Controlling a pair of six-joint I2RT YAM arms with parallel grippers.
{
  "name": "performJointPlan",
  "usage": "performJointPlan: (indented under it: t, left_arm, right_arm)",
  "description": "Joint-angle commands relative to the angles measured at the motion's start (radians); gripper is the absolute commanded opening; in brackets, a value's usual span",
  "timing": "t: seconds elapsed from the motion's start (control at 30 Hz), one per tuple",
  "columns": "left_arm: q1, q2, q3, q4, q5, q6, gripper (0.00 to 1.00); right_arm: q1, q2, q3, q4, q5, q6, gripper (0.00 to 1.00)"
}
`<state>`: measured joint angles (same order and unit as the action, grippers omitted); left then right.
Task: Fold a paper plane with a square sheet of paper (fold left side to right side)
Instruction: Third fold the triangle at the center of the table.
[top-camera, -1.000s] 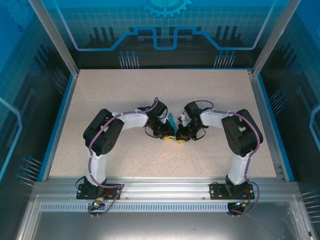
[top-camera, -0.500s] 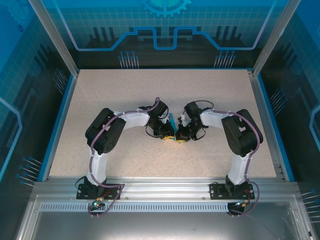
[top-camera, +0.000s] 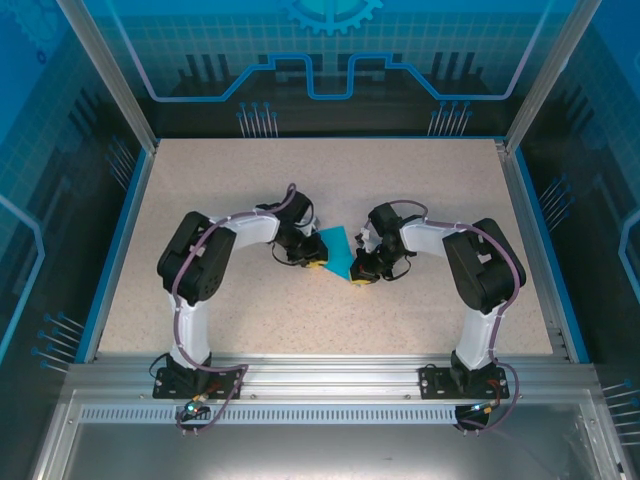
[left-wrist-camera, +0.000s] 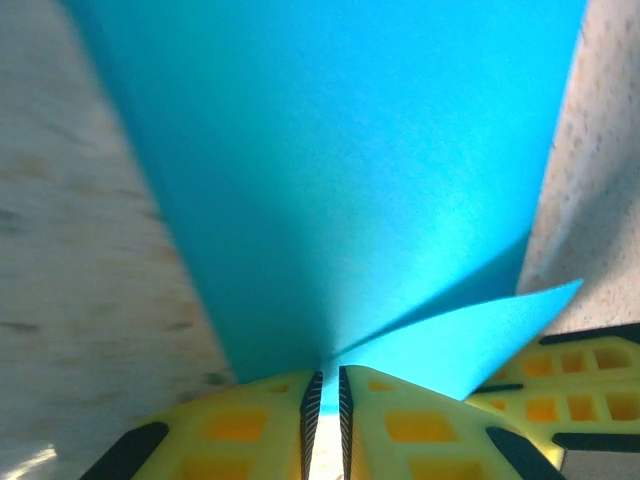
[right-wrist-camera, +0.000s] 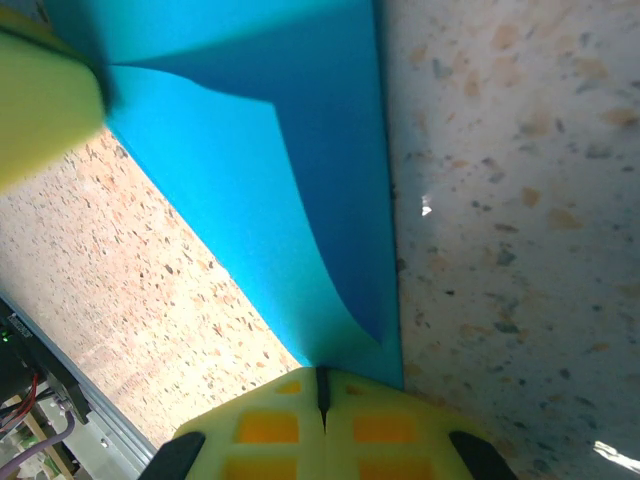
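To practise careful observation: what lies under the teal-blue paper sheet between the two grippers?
Speckled beige tabletop shows around the thin teal-blue paper sheet, which lies between the left gripper and right gripper. The surface directly beneath it is covered.

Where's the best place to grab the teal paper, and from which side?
Probably pinch a corner edge-on, from either side: the square sheet of paper is thin, with no body to wrap. The right tool is at one corner now.
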<state>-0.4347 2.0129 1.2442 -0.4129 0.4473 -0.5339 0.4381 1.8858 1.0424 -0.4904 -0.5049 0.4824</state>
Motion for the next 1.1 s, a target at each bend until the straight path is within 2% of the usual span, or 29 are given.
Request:
performJointPlan:
  t: [0.0,0.23,0.43,0.57,0.83,1.07]
  left_arm:
    - [0.083,-0.002,-0.034,-0.085,-0.194,0.05,0.2]
    - [0.085,-0.138,-0.055,-0.079,-0.152,0.065,0.21]
    - [0.006,-0.241,-0.081,-0.034,-0.064,0.041,0.22]
    - [-0.06,-0.188,-0.055,0.01,-0.018,0.014,0.22]
    - [-0.102,-0.041,0.05,0.016,0.018,0.012,0.22]
    - [-0.104,0.035,0.068,-0.023,-0.07,0.02,0.22]
  right_arm:
    - [-0.003,0.047,-0.038,-0.086,0.134,-0.003,0.03]
    - [-0.002,0.046,-0.034,-0.085,0.131,-0.003,0.03]
    - [-0.002,0.048,-0.03,-0.083,0.135,-0.002,0.03]
    - [-0.003,0.047,-0.031,-0.083,0.138,-0.002,0.03]
    - [-0.002,0.042,-0.031,-0.08,0.135,-0.001,0.03]
    - [-0.002,0.0,-0.035,-0.069,0.121,0.003,0.03]
